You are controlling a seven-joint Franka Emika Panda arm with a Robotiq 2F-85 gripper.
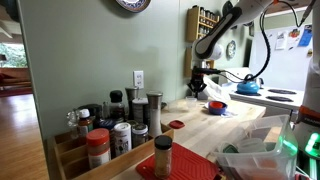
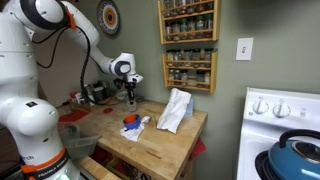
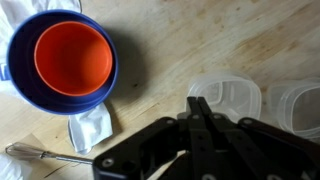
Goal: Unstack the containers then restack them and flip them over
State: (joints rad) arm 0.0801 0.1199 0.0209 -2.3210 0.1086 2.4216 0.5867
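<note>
An orange cup (image 3: 72, 55) sits nested inside a blue bowl (image 3: 20, 70) on a white cloth (image 3: 95, 125), at the upper left of the wrist view. The nested pair also shows on the wooden counter in both exterior views (image 1: 215, 106) (image 2: 131, 121). A clear plastic container lies on the wood just beyond my fingertips. My gripper (image 3: 198, 100) is shut with the thin rim of another clear plastic container between its fingers. It hovers above the counter, to the right of the bowl in the wrist view and apart from it, and shows in both exterior views (image 1: 200, 80) (image 2: 129, 95).
A metal whisk (image 3: 40, 155) lies by the cloth. Spice jars (image 1: 120, 125) crowd a rack in the foreground. A blue kettle (image 2: 297, 158) sits on the stove. A crumpled white cloth (image 2: 175, 110) lies on the counter, and a spice shelf (image 2: 188, 45) hangs on the wall.
</note>
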